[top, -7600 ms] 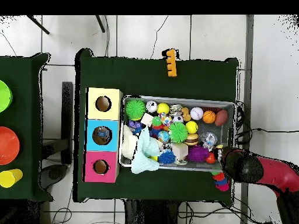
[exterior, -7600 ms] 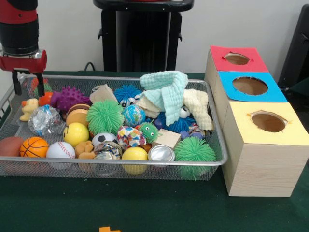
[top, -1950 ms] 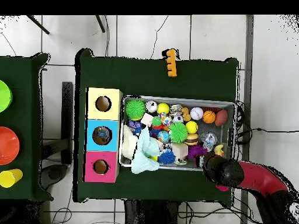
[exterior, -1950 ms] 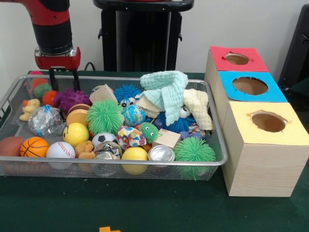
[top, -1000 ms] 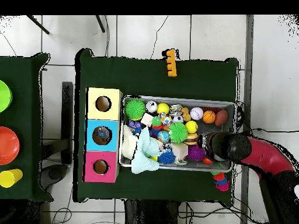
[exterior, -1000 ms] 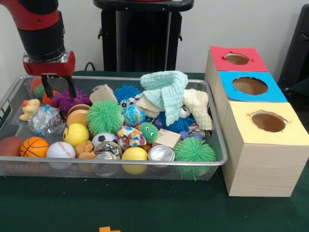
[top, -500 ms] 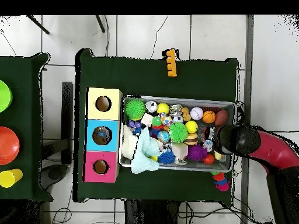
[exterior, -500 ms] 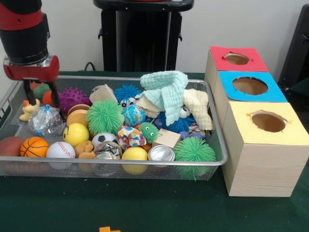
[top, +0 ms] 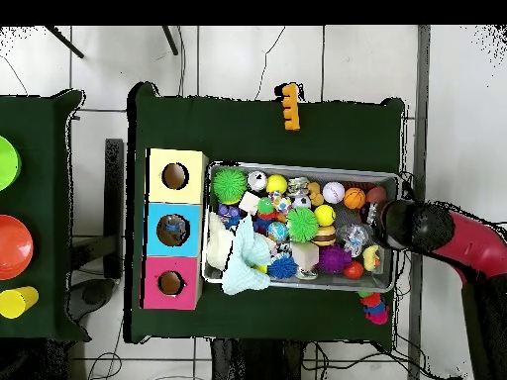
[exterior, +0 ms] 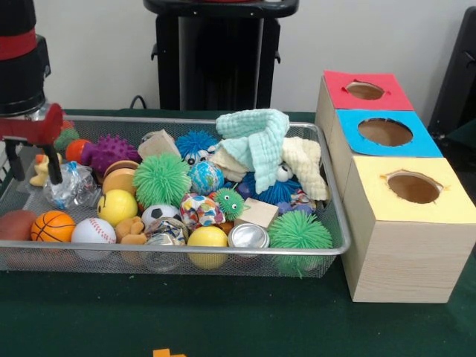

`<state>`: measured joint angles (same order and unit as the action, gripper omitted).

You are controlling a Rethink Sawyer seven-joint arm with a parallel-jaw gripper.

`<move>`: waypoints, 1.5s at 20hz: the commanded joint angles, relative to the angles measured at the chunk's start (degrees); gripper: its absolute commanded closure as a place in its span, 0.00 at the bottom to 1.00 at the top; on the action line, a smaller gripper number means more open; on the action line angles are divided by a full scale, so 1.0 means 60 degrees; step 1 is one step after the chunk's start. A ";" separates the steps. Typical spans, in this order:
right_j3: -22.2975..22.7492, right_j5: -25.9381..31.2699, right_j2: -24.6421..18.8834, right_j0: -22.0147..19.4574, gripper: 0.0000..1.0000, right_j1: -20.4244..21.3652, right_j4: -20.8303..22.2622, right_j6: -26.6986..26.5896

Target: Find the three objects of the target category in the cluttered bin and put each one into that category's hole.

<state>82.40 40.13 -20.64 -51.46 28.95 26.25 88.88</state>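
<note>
The wire bin (exterior: pixel 327 190) is packed with toys: a basketball (exterior: pixel 52 226), a baseball (exterior: pixel 93 231), a yellow smiley ball (exterior: pixel 117 206), a green spiky ball (exterior: pixel 161 179), a purple spiky ball (exterior: pixel 110 151) and a mint cloth (exterior: pixel 256 137). My gripper (exterior: pixel 33 177) hangs open over the bin's left end. Its two black fingers (exterior: pixel 53 163) are above and nearer the camera than a yellow duck (exterior: pixel 39 169), beside a crinkled clear wrapper (exterior: pixel 68 186). In the overhead view the arm (top: pixel 416 226) covers the bin's right end and hides the fingers. Three boxes have holes in red (exterior: pixel 365 90), blue (exterior: pixel 384 132) and yellow (exterior: pixel 413 187) tops.
A black stand (exterior: pixel 219 56) rises behind the bin. An orange piece (top: pixel 290 106) lies on the green cloth beyond the bin in the overhead view. A second table at the left of that view carries a green bowl (top: pixel 5 163), an orange bowl (top: pixel 13 245) and a yellow cup (top: pixel 15 301).
The arm swung from the bin's back left toward the purple spiky ball, then back left and nearer the camera. The gripper now sits about as high as before. The toys have not moved.
</note>
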 commanded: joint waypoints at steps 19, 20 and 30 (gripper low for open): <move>0.0568 0.0425 -0.0494 -0.0535 0.00 -0.0018 0.1047 -0.1695; 0.0741 0.0674 -0.0475 -0.0530 0.00 0.0287 0.0932 -0.1687; 0.1362 0.0584 -0.0404 -0.0369 0.00 0.0919 0.0958 -0.1150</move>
<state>84.41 40.13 -20.64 -54.47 32.32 31.59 88.88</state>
